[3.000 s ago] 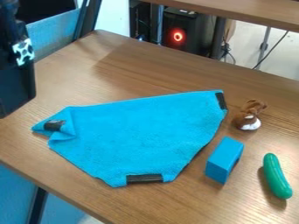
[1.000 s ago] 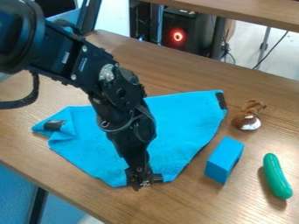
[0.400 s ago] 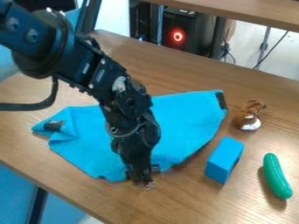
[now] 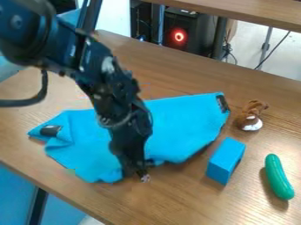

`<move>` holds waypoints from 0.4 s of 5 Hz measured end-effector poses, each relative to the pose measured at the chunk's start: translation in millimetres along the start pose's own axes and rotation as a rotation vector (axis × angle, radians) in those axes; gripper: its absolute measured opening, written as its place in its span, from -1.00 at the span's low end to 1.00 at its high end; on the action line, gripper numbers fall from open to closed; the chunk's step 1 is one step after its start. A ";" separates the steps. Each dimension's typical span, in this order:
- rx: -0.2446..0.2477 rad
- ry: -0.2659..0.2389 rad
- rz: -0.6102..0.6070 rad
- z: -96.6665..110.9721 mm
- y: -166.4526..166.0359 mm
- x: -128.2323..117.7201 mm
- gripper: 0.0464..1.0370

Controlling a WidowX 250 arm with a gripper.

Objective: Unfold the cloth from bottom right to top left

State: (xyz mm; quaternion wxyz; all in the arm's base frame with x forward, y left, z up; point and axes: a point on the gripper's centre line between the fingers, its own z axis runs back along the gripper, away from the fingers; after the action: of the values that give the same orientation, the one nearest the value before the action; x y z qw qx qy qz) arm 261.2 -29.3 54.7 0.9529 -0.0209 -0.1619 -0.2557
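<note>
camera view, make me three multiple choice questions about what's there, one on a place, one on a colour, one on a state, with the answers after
1. Where is the blue block?
A) On the table, between the cloth and the green toy cucumber
B) On top of the cloth
C) On the floor

2. What colours is the plush toy?
A) Grey and black
B) Yellow and pink
C) Brown and white

3. How does the cloth lie?
A) Rolled into a tight tube
B) With a fold at its left corner
C) Spread as a flat, even rectangle

Answers:
1 A: the block has cloth on one side, the cucumber on the other.
2 C: the brown body has a white patch low down.
3 B: a flap shows at that corner, and the outline is uneven.
</note>
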 end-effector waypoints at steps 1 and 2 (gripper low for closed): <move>-0.015 -0.006 0.048 17.3 18.9 11.6 -0.97; -0.009 -0.001 0.070 31.9 35.4 24.2 -0.97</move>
State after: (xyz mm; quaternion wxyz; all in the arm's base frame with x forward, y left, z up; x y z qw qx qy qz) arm 288.9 -6.3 94.2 0.9610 -0.0311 -0.1605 -0.2230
